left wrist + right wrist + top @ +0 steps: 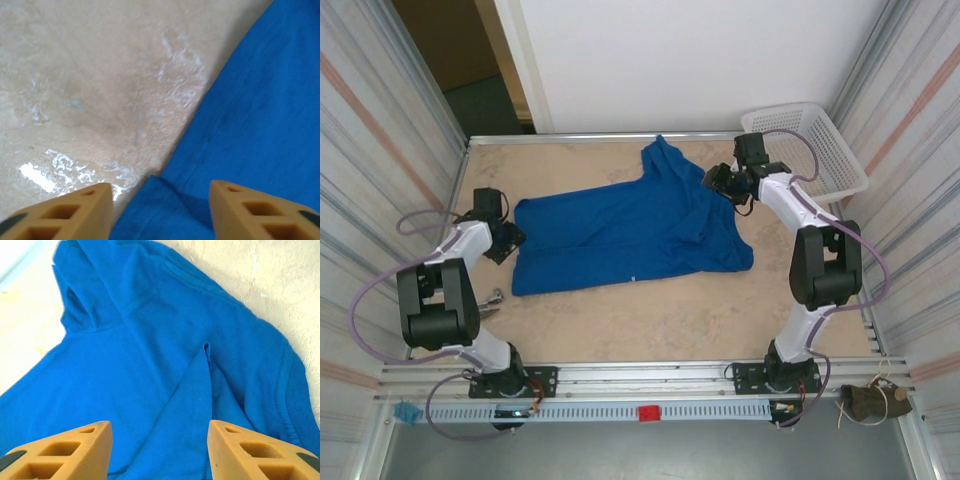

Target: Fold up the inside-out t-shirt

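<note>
We see the t-shirt folded over once lengthwise, not finished yet; left gripper and right gripper both gape wide, empty.

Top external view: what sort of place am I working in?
Probably a purpose-built robot test cell, not a home: striped, pleated curtains enclose the tan table on both sides, an aluminium mounting rail runs along its near edge, and a white lattice basket sits at the far right corner.
</note>
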